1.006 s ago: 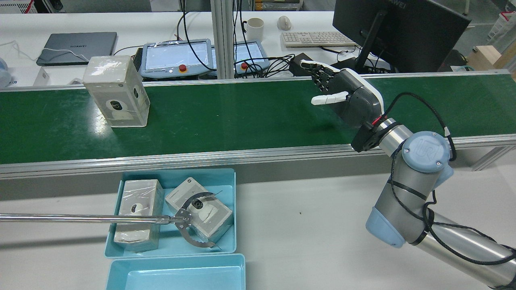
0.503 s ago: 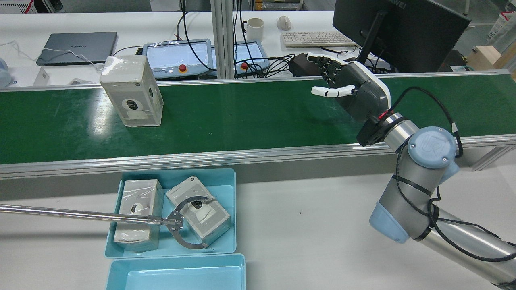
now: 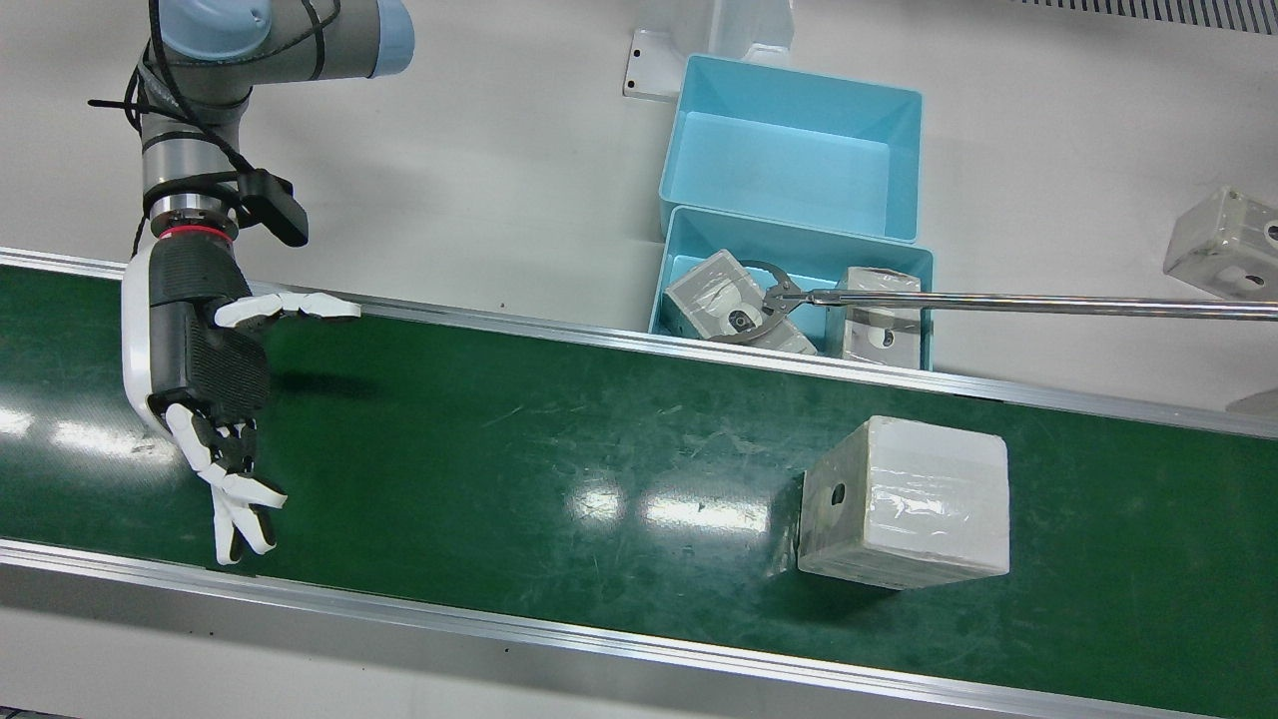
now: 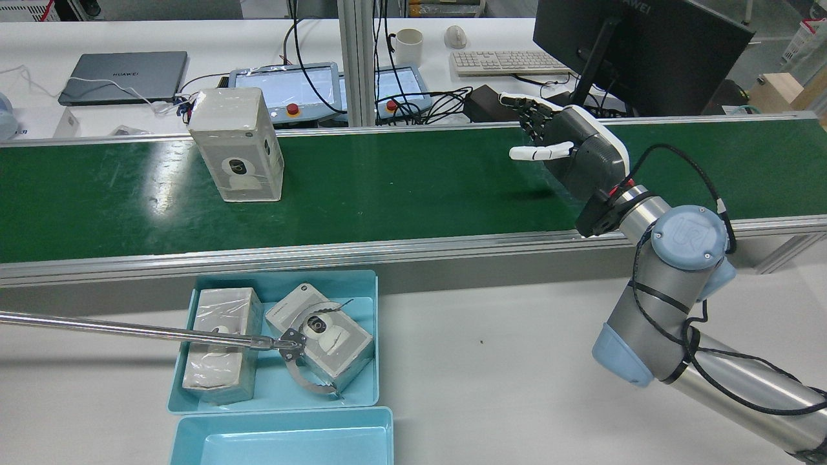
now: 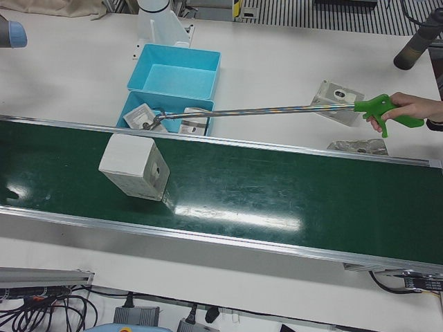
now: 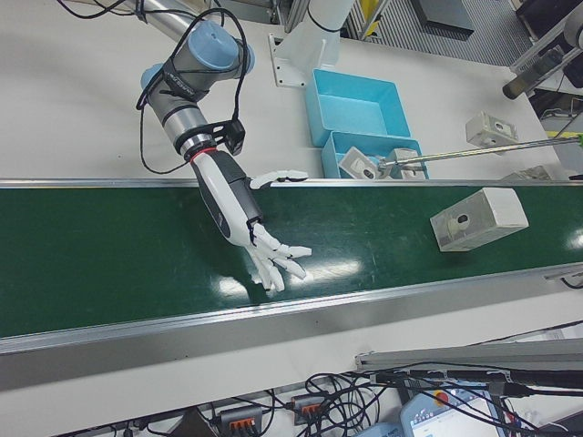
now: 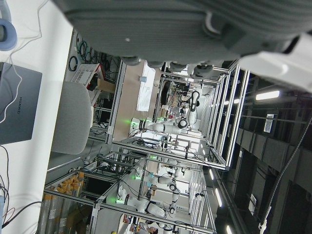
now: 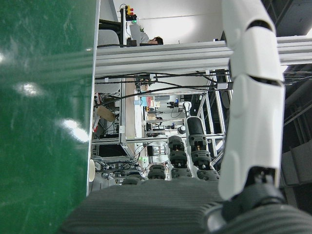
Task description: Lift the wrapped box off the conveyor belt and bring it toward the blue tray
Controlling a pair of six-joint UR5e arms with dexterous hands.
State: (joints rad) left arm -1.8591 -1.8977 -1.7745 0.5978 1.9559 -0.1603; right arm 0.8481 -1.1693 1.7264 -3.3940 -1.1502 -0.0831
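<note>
Robot hand [image 4: 568, 145] on right spread wide, empty, well apart from wrapped box [image 4: 237, 144]; "HUAWEI" laptop [image 4: 123, 77] beyond.

The wrapped box [image 4: 237, 144], pale grey under shiny clear film with a round dark mark on one face, stands upright on the green conveyor belt [image 4: 400, 181]. The blue tray [image 4: 367, 336] sits beside the belt.

The wrapped box [image 4: 237, 144] stands on the conveyor belt [image 4: 400, 187], well apart from the right hand [image 4: 568, 152].
</note>
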